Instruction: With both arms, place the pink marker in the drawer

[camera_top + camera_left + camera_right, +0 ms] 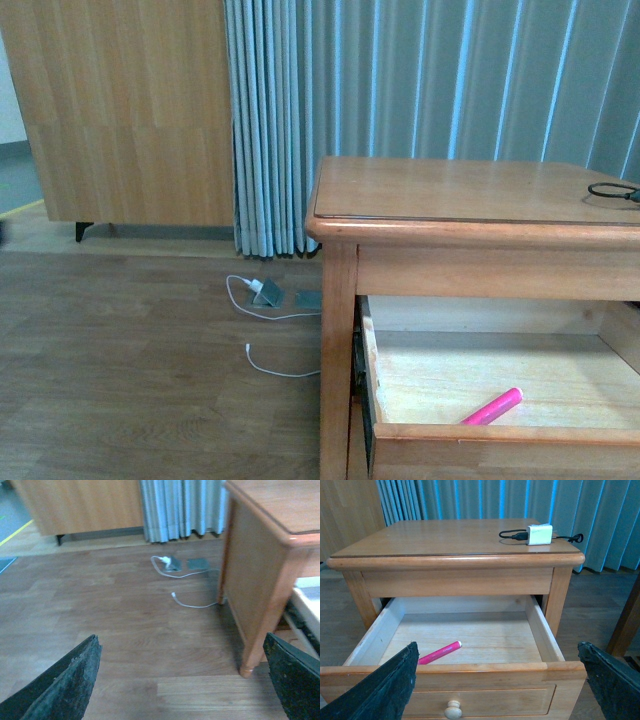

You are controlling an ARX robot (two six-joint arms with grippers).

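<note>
The pink marker (493, 407) (440, 652) lies flat on the pale floor of the drawer (470, 667) (480, 433), close behind its front panel. That drawer stands pulled out of the wooden side table (470, 190), its round knob (452, 710) facing the right wrist camera. In front of the drawer's panel my right gripper (497, 680) hangs open, and nothing is between its fingers (385, 690). Out over the floor beside the table leg (250, 655), my left gripper (182, 680) is open and empty too. Neither arm shows in the front view.
A white charger with a black cable (539, 534) (615, 190) lies on the table top. White cables and floor sockets (270, 295) (172, 565) sit on the wood floor by the curtain (270, 120). A wooden cabinet (120, 110) stands at the back left.
</note>
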